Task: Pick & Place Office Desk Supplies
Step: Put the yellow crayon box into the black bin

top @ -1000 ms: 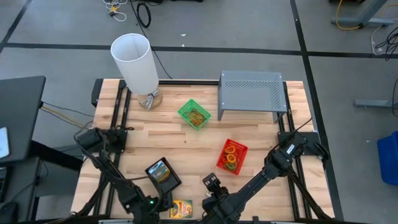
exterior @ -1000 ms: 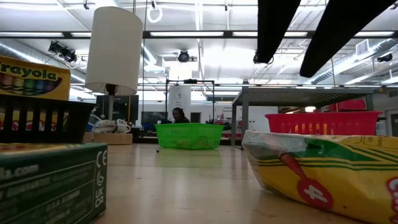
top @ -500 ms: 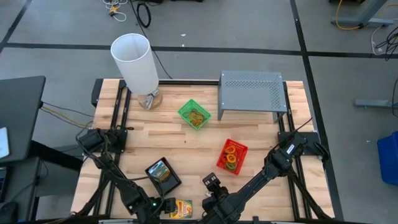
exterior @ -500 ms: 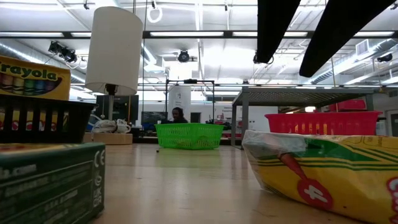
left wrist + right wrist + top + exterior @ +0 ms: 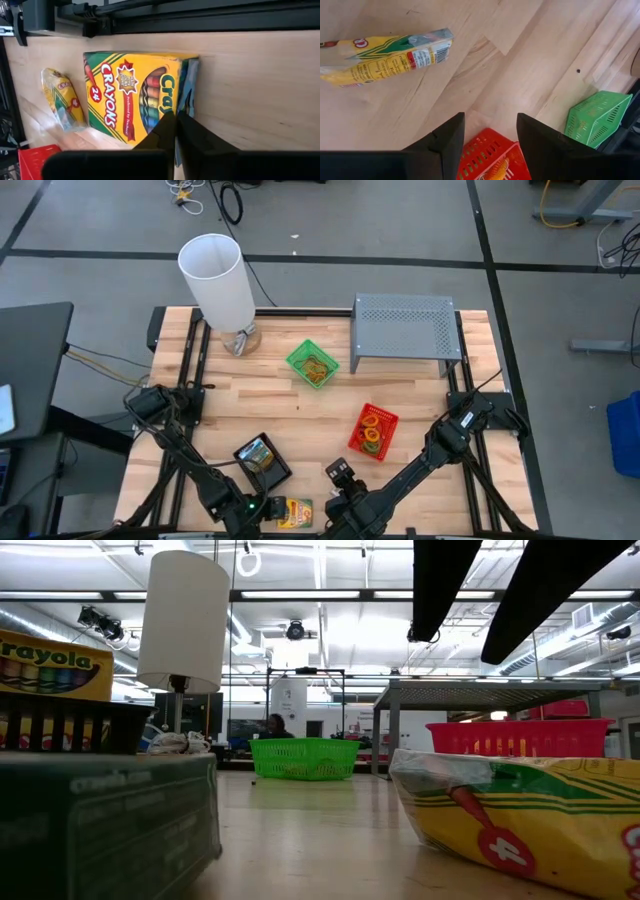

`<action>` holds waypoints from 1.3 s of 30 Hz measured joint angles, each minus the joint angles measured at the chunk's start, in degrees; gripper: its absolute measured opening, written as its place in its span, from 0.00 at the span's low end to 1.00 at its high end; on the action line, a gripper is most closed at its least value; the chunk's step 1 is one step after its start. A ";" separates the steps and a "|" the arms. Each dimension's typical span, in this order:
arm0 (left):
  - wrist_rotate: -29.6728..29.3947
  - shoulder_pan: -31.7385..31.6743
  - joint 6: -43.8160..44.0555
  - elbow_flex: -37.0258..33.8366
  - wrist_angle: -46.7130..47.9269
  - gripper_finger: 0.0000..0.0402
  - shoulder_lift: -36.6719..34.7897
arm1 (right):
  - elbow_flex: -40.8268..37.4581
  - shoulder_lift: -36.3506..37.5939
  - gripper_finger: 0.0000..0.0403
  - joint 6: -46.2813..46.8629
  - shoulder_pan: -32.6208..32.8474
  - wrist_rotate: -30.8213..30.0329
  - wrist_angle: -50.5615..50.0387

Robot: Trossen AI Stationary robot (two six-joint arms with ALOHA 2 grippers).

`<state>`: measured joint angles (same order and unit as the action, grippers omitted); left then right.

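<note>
A yellow-green crayon box (image 5: 290, 510) (image 5: 135, 95) lies flat on the table near the front edge; it shows as the dark green box (image 5: 100, 830) in the low view. My left gripper (image 5: 255, 510) (image 5: 175, 122) is shut, its tips at that box. A yellow crayon packet (image 5: 385, 52) (image 5: 520, 820) lies flat to the box's right. Another crayon box stands in the black tray (image 5: 262, 458). My right gripper (image 5: 490, 135) (image 5: 338, 473) hangs open above the table between the packet and the red tray (image 5: 374, 430), holding nothing. My left gripper has its shut fingertips (image 5: 167, 125) at the crayon box's long edge (image 5: 172, 107), beside the printed front. The fingers slant down at it from the table's left. The box lies flat on the table. I cannot tell whether they pinch any part of it.
A tall white cylinder (image 5: 218, 280) stands at the far left and a grey perforated riser (image 5: 405, 330) at the far right. A green tray (image 5: 313, 364) with bands sits between them. The red tray holds coloured loop bands. Bare wood lies mid-table.
My left gripper has shut and rolled about its own line, staying near the front edge. The crayon box by it has turned about on the table: in the low view its dark green side now spreads wider toward the right.
</note>
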<state>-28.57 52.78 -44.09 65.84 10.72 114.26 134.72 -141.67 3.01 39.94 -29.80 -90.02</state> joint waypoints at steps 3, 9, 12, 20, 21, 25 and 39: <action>-0.03 0.00 0.37 0.00 -0.02 0.02 0.00 | 0.00 0.00 0.47 0.02 0.00 0.00 0.00; 0.45 0.12 6.07 2.49 0.58 0.01 0.10 | 0.00 0.00 0.47 0.04 0.00 0.00 0.00; 0.32 0.64 8.10 5.56 1.51 0.01 0.11 | 0.00 0.00 0.47 0.07 -0.02 0.00 0.00; 0.31 1.81 21.02 14.89 11.94 0.00 0.11 | 0.00 0.00 0.47 0.85 -0.02 0.00 0.00; 0.34 1.94 23.03 15.96 13.51 0.00 0.11 | 0.00 0.00 0.47 0.85 -0.02 0.00 0.00; 0.17 2.31 28.96 20.09 18.72 0.00 0.11 | 0.00 0.00 0.47 0.85 0.00 0.00 0.00; 5.27 1.85 49.78 29.14 31.93 0.00 0.09 | 0.00 0.00 0.47 0.83 0.00 0.00 0.00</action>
<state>-23.30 54.63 5.69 94.98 42.65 114.34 134.72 -141.67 3.84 39.94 -29.80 -90.02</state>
